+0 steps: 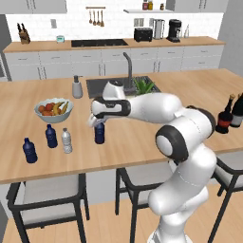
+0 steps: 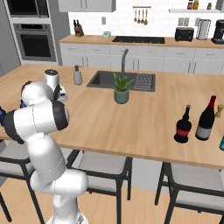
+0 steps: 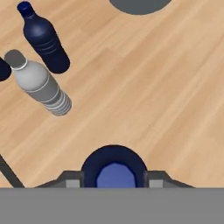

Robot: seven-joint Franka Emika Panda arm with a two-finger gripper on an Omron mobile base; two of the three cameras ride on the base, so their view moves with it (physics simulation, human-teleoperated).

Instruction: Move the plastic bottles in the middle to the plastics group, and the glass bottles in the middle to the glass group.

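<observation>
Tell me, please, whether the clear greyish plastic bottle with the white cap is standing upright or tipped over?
Upright: the clear greyish plastic bottle with the white cap stands on its base on the wooden counter, cap on top.

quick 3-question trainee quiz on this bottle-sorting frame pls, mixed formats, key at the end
1. True or false: the squat red-banded bottle stands beside the tall dark bottle.
2. Which bottle sits between the tool's fingers? A) clear bottle B) dark blue bottle C) soap dispenser
3. Fill in: the fruit bowl stands ____ the sink, seen from the left base view.

Key: 1 true; 2 B; 3 left of
</observation>
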